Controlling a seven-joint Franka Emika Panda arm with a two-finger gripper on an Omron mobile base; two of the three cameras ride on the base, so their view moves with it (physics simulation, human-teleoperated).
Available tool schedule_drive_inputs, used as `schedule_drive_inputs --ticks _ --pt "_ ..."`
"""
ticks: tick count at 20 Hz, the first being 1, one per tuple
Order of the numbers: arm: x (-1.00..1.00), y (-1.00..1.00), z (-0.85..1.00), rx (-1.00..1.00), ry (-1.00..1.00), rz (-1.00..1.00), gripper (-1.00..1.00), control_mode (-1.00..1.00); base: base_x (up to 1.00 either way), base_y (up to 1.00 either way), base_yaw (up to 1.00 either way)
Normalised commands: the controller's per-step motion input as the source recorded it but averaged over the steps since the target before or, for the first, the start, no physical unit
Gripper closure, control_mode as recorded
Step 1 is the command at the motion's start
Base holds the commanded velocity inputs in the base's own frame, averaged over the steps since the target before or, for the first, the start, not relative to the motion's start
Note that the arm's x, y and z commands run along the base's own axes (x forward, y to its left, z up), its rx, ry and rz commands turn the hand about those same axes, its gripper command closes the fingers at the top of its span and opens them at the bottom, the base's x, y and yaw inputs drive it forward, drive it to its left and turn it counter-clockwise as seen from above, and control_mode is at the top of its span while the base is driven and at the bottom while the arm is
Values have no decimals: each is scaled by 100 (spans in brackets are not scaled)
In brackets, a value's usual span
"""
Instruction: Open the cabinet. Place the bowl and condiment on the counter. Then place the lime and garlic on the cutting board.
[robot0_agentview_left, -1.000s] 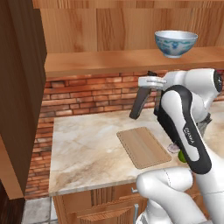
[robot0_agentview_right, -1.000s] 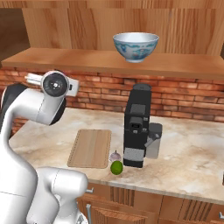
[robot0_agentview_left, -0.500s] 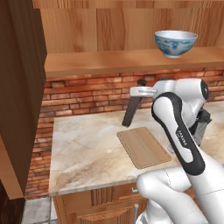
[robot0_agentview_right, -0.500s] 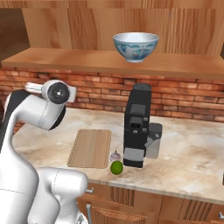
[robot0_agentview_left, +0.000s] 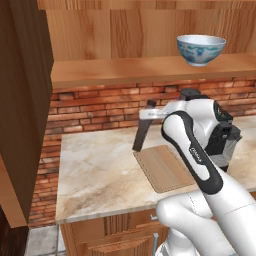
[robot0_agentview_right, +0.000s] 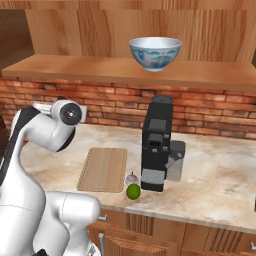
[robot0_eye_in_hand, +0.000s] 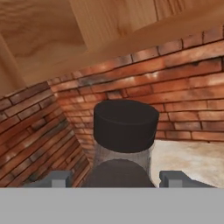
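- Two fingers of the gripper (robot0_agentview_left: 149, 114) clamp the condiment (robot0_agentview_left: 141, 136), which hangs tilted above the counter (robot0_agentview_left: 100, 170), just left of the cutting board (robot0_agentview_left: 167, 167); the bowl (robot0_agentview_left: 201, 49) sits on the cabinet (robot0_agentview_left: 150, 70) shelf.
- Right base view: lime (robot0_agentview_right: 133, 191) and garlic (robot0_agentview_right: 131, 178) lie on the counter between board and coffee machine (robot0_agentview_right: 156, 145).
- Hand view: black-capped bottle between both fingertips (robot0_eye_in_hand: 54, 178).

Red-brown brick wall (robot0_agentview_right: 110, 102) runs behind my surface (robot0_agentview_left: 100, 175), dark mortar lines. Beige marble-look top with light brown veining. Warm wood back panel (robot0_agentview_left: 115, 32) above wooden shelf (robot0_agentview_left: 125, 70). Brown wood door (robot0_agentview_left: 22, 100) stands open at near left. Below surface, wood base cabinets (robot0_agentview_right: 165, 235) with raised panels. Grey floor tile (robot0_agentview_left: 42, 240) at lower left. Black coffee machine (robot0_agentview_right: 157, 142) on right. Even, soft light.
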Motion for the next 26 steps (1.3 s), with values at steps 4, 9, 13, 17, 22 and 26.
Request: schedule_drive_inputs --ticks 4,9,13,17,22,26 --pt "30 20 -39 -4 0 1 100 -100 0 0 0" --pt "31 20 -41 -3 0 0 100 -100 0 0 0" --pt "29 20 -42 -3 0 0 100 -100 0 0 0" --pt "28 20 -42 -4 0 0 100 -100 0 0 0" --pt "26 19 -43 -3 0 1 100 -100 0 0 0" --pt "27 16 -42 -2 0 1 100 -100 0 0 0"
